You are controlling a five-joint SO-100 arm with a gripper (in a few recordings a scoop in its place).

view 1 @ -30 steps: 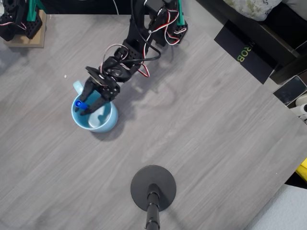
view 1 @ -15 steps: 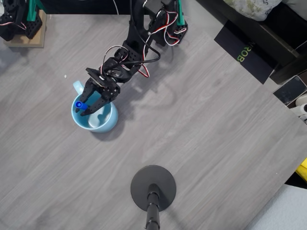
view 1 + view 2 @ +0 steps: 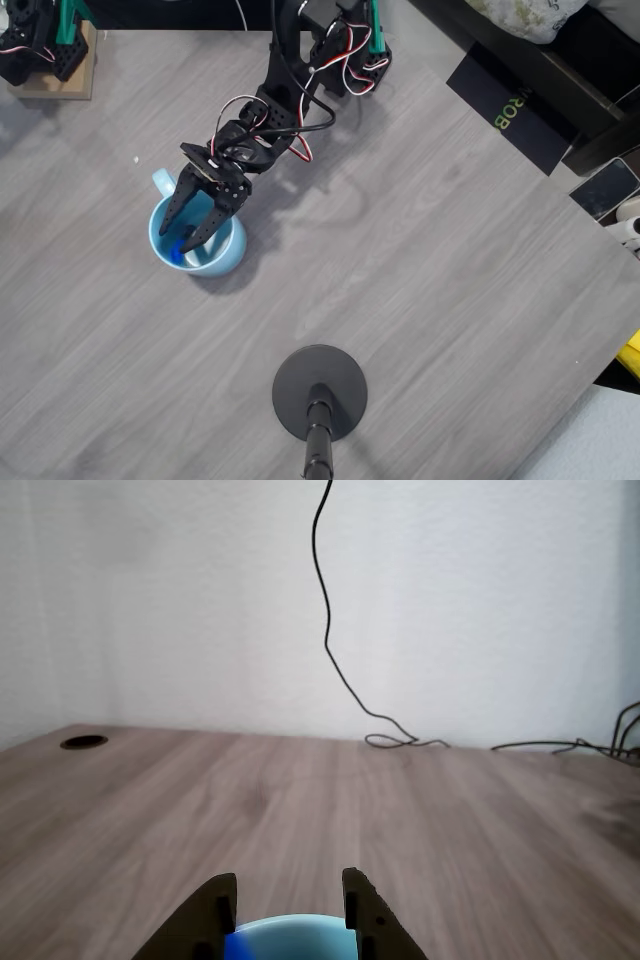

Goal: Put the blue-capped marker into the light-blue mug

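Note:
The light-blue mug [image 3: 229, 257] stands on the grey wood table at the left in the overhead view, its handle toward the upper left. My black gripper [image 3: 177, 238] hangs over the mug's mouth, open, with its two fingers spread above the inside. A bit of the blue-capped marker [image 3: 178, 256] shows inside the mug, below and between the fingers, free of them. In the wrist view the mug's rim [image 3: 300, 927] lies at the bottom edge between the spread fingers [image 3: 216, 912] of the gripper [image 3: 288, 878]. A blue patch of the marker [image 3: 238, 947] sits by the left one.
A black round stand base [image 3: 320, 390] with a pole rises at the table's front. A black box [image 3: 510, 105] lies past the table's upper-right edge. The arm's base [image 3: 335, 40] is at the top. The wrist view shows a cable hole [image 3: 83, 742] and a hanging cable [image 3: 330, 630].
The gripper has opened over the mug. The marker, held at the mug's left rim before, has dropped down inside the mug.

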